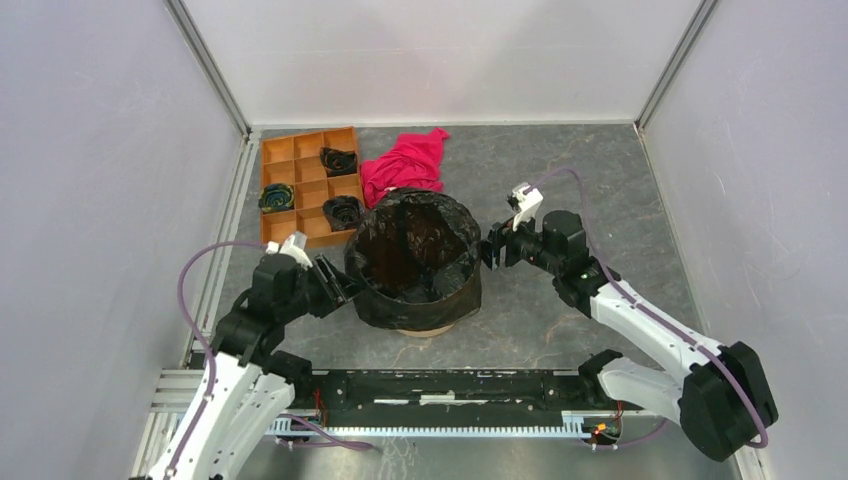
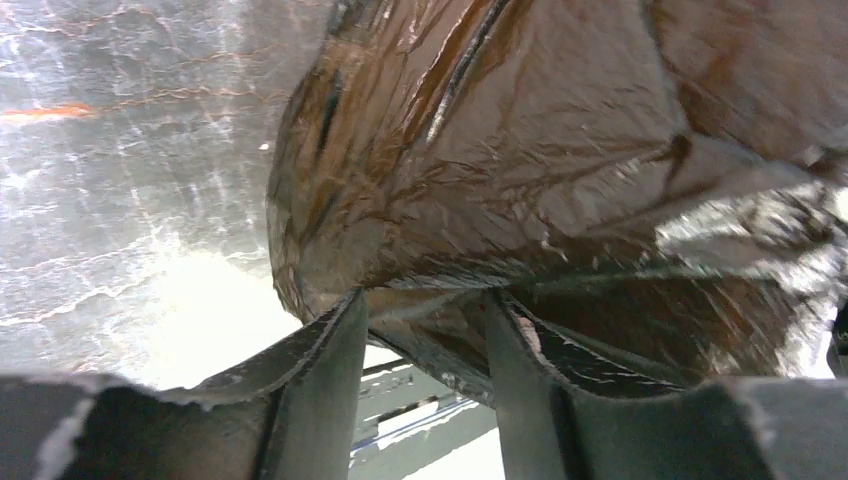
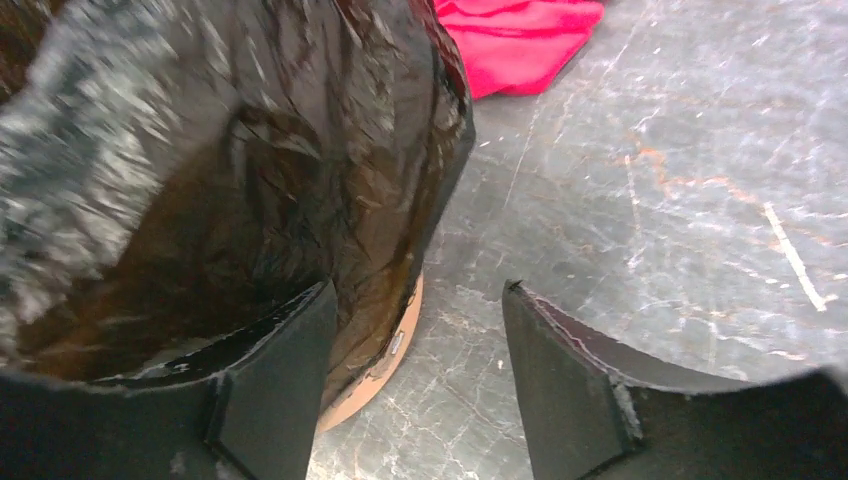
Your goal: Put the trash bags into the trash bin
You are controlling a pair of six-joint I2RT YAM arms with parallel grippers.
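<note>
The big black trash bag [image 1: 440,300] is draped over and lines the round orange-brown trash bin, whose base shows at the bottom [image 1: 430,329]. My left gripper [image 1: 345,283] is at the bin's left rim, jaws apart, with a fold of the bag [image 2: 520,150] running across the fingertips [image 2: 425,300]. My right gripper [image 1: 490,250] is open at the bin's right side. Its left finger [image 3: 280,370] lies against the bag [image 3: 250,150], above the bin's base [image 3: 385,365]. Two small black bags [image 1: 338,160] [image 1: 343,210] lie in the tray.
The flat orange tray [image 1: 300,185] with square compartments stands at the back left, also holding a dark bluish bundle [image 1: 277,197]. A red-pink cloth [image 1: 405,160] lies behind the bin and shows in the right wrist view [image 3: 520,35]. Walls enclose three sides.
</note>
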